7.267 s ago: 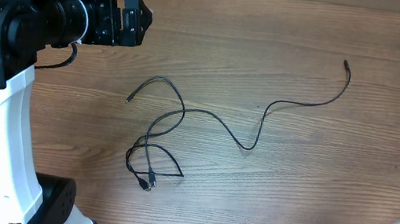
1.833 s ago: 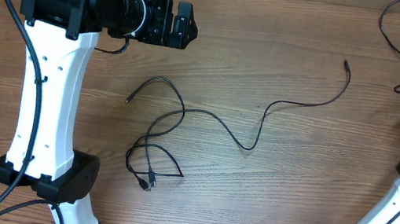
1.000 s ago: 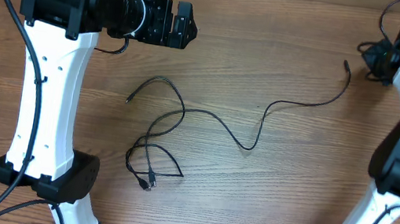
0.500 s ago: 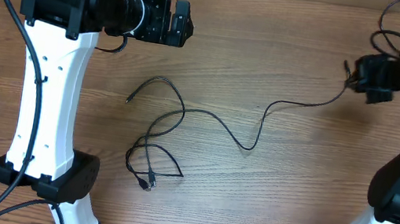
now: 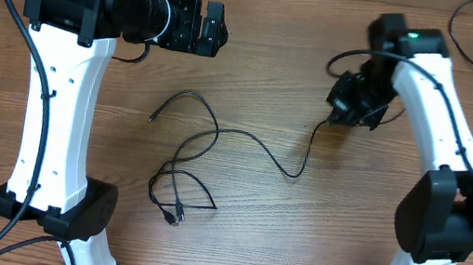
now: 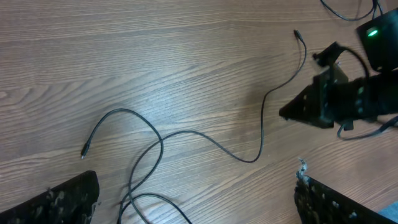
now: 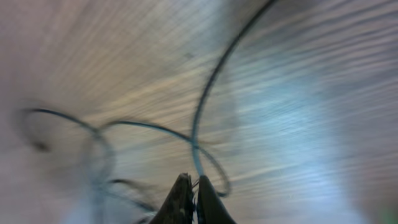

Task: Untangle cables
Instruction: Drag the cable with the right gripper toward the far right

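Left wrist shows a plug (image 6: 296,32) of the cables (image 6: 186,132), hidden overhead

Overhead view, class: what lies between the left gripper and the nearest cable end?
Nothing does. Only bare table lies between the left gripper and the cable end, as the overhead view shows.

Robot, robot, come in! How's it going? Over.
Left end effector open. Right end effector shut, over cables. Tangled, flat on table. Nothing in the way.
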Available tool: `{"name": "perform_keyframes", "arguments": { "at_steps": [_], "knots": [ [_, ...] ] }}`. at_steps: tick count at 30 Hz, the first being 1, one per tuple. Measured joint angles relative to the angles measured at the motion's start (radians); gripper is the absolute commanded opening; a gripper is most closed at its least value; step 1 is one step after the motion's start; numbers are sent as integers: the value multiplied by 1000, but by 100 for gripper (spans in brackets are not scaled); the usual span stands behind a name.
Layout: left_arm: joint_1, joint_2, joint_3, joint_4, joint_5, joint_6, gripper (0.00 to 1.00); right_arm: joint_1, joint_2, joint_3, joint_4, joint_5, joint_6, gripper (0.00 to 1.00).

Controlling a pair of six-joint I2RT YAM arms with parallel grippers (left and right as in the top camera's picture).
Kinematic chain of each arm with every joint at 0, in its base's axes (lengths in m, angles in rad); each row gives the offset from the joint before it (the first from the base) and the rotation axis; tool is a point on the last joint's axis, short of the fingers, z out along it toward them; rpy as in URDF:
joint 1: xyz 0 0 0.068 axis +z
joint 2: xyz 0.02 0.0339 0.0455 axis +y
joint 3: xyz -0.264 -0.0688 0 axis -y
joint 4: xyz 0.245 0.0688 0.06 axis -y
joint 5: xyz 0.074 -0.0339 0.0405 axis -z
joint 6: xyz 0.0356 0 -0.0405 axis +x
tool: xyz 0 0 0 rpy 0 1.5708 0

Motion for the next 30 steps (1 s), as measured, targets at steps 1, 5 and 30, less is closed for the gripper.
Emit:
{"name": "perform_keyframes", "arguments": {
  "at_steps": [1, 5, 30],
  "knots": [
    [0, 0, 0, 0, 0, 2, 100, 15, 0, 0, -17, 37, -5, 40],
    [0, 0, 0, 0, 0, 6, 100, 53, 0, 0, -43, 172, -20, 100],
    [0, 0, 0, 0, -1, 30, 100, 91, 0, -257, 185, 76, -53, 4]
  ]
}}
